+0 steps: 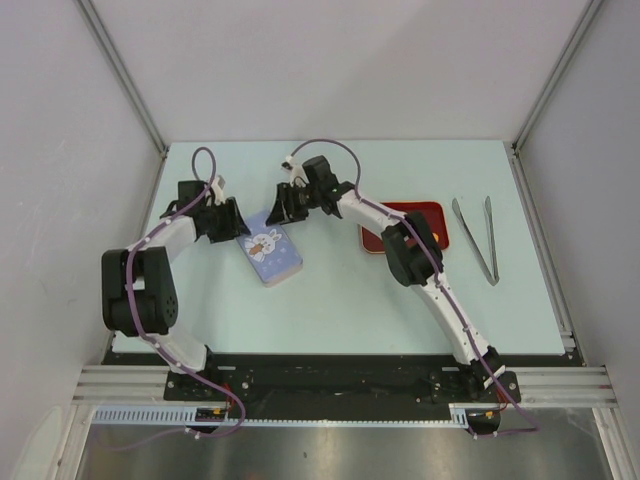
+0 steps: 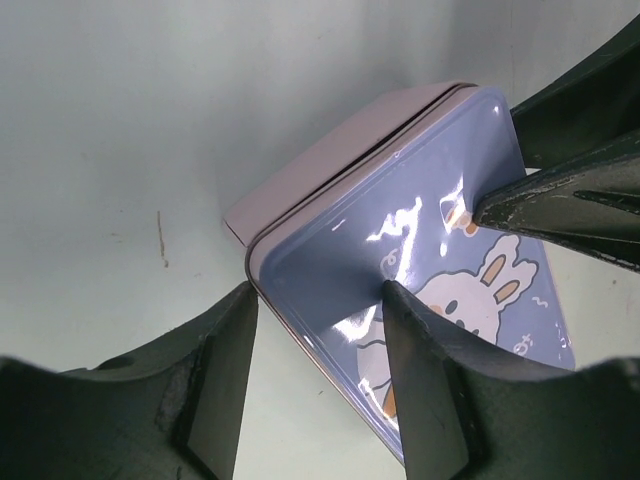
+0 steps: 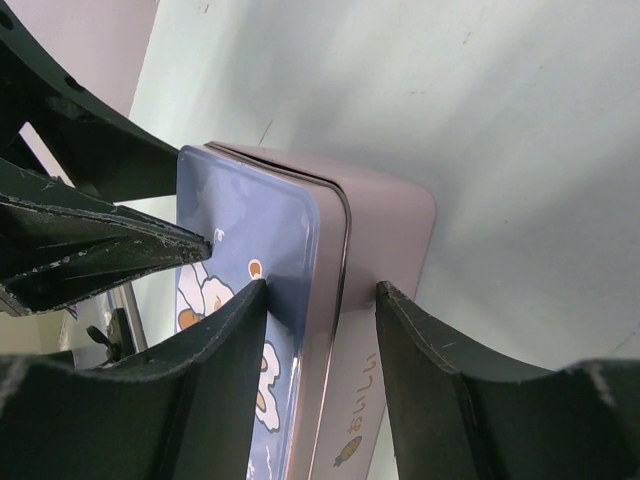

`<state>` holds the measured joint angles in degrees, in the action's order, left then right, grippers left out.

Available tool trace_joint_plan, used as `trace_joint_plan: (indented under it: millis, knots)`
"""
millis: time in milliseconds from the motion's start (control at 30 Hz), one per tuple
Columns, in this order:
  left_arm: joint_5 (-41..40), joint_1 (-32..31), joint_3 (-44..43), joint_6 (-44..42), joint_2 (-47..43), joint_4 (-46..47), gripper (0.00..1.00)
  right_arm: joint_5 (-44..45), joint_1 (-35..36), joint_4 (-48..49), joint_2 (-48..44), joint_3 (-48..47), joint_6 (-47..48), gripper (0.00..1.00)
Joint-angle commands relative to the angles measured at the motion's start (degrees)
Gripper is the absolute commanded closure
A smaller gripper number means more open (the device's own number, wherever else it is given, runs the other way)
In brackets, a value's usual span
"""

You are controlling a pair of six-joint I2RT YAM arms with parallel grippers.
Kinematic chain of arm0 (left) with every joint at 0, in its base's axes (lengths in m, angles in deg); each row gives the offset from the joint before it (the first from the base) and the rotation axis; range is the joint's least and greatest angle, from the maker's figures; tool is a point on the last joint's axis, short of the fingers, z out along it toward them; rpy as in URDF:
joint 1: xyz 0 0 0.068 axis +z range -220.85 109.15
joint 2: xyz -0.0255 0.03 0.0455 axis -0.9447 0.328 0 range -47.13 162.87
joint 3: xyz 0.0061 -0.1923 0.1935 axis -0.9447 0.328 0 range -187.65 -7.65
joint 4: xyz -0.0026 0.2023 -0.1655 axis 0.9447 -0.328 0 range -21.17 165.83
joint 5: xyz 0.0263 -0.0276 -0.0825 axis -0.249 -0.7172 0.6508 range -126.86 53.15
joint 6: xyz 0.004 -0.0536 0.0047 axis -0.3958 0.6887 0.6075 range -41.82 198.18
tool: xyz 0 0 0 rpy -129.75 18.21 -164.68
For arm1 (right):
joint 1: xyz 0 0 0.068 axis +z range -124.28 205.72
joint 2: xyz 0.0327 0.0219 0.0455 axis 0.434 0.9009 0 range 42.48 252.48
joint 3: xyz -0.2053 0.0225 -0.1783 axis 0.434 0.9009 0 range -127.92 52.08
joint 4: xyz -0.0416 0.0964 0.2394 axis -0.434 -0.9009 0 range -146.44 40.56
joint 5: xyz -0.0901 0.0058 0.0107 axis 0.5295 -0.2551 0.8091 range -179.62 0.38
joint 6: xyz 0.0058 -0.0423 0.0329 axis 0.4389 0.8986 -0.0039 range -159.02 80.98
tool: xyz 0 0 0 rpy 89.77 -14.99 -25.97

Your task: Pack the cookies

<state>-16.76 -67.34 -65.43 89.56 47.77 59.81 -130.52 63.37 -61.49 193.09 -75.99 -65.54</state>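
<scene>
The left gripper (image 2: 318,295) stands partly spread. One of its fingers (image 2: 215,380) sits just outside the side wall of a tin (image 1: 270,252), and the other lies over the lid, so the tin's rim runs between them. Nothing is pinched as far as the left wrist view shows.

The right gripper (image 3: 320,288) is spread about as far at the opposite side of the same end of the tin. One of its black fingers (image 3: 440,400) is beside the pale pink wall and the other is over the blue lid. Its jaws hold nothing that can be seen. Each wrist view shows the other gripper's fingertip reaching onto the lid close by.

The tin lies flat on the pale green table (image 1: 330,300), left of the middle. Its lid is on, with a white rabbit printed on it.

A yellow-orange piece, likely a cookie, shows in the red tray, and whether any are in the closed tin cannot be told.

To the right, a red tray (image 1: 432,212) lies partly under the right arm. A pair of metal tongs (image 1: 478,238) lies farther right, apart from the tray.
</scene>
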Motion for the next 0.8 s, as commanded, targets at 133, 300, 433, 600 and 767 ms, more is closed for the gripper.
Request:
trace_joint_plan:
  millis: [133, 300, 433, 600, 767]
  knots:
    - [-0.7, 1.0, -3.7, -7.8, -3.6, -3.8, 0.41, -0.8, 2.2, -3.6, 2.2, -0.2, 0.8, 0.50]
    - [1.6, 1.1, -9.2, -12.6, 0.4, -7.7, 0.38, -0.7, 2.2, -3.8, 1.8, 0.5, 1.0, 0.50]
    - [3.6, 1.5, -12.8, -16.4, 4.8, -10.5, 0.37, -0.6, 2.2, -3.7, 1.2, 1.0, 1.4, 0.50]
    - [5.7, 1.8, -16.1, -20.0, 9.2, -12.4, 0.37, -0.5, 2.2, -3.7, 0.4, 1.8, 1.7, 0.50]
    - [9.9, 2.5, -19.9, -24.2, 13.1, -15.8, 0.35, -0.5, 2.1, -3.9, 0.0, 2.2, 2.0, 0.50]
